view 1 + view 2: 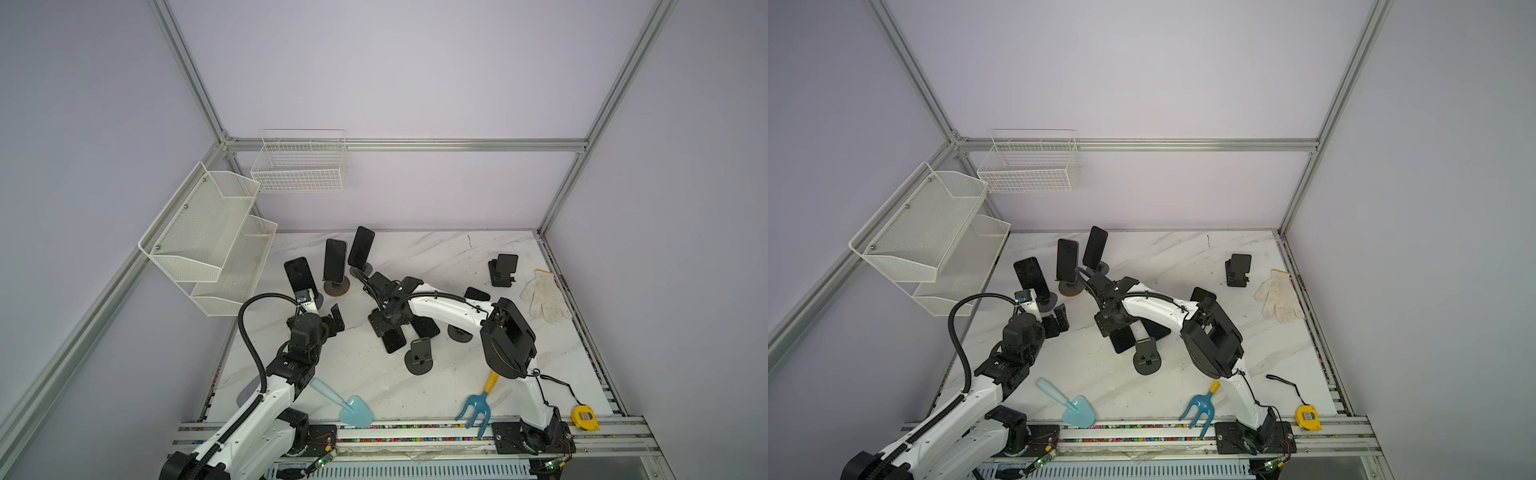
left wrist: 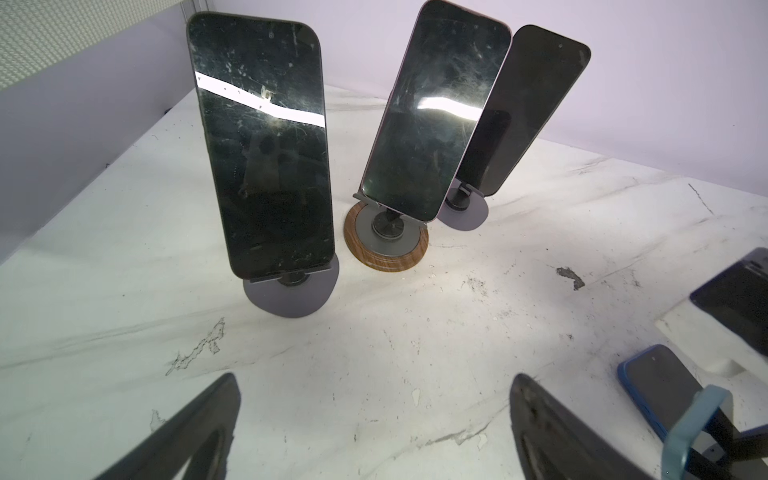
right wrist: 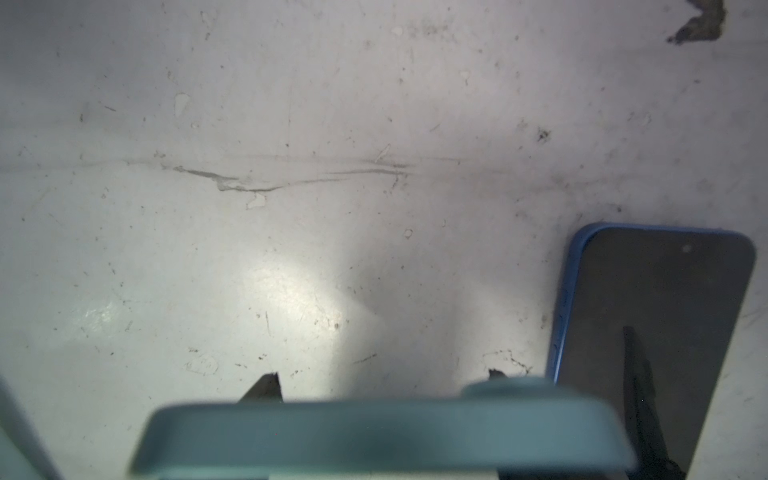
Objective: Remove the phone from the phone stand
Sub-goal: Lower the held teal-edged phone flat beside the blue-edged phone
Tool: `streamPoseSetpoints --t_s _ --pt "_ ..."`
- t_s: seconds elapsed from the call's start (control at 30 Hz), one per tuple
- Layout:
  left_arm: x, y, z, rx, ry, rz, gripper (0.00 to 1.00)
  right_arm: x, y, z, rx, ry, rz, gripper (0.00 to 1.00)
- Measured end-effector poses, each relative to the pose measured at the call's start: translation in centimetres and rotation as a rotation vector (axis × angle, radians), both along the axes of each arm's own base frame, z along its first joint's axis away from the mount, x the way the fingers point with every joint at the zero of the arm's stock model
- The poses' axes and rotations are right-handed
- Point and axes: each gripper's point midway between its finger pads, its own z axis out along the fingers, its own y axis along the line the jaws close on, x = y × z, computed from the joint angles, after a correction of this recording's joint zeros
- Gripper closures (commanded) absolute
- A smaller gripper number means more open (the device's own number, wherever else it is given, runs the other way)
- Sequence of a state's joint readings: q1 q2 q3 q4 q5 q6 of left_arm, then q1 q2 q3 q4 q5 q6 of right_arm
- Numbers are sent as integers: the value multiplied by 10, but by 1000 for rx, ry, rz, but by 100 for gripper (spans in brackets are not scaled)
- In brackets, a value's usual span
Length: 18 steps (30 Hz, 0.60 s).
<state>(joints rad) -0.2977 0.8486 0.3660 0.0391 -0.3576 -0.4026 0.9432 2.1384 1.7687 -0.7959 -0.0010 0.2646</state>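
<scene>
Progress looks partial: the right gripper (image 3: 381,380) clasps a teal-cased phone (image 3: 374,432) over the white marble table (image 3: 291,124), beside a blue-cased phone (image 3: 652,316) lying flat. The left gripper (image 2: 374,411) gapes empty before a glossy black phone (image 2: 266,158) on its grey round stand (image 2: 291,299); two more sit mounted nearby.

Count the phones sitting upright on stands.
3, clustered at the back left: the left phone, the middle phone on a wood-rimmed stand, and the far phone. The right arm may hide another.
</scene>
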Motion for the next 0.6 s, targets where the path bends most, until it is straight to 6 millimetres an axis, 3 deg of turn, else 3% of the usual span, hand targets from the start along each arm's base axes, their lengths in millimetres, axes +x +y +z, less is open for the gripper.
streamPoseSetpoints --t_s 0.6 --pt "-1 3 -1 -13 2 26 1 5 -2 -28 -37 -2 -49 36"
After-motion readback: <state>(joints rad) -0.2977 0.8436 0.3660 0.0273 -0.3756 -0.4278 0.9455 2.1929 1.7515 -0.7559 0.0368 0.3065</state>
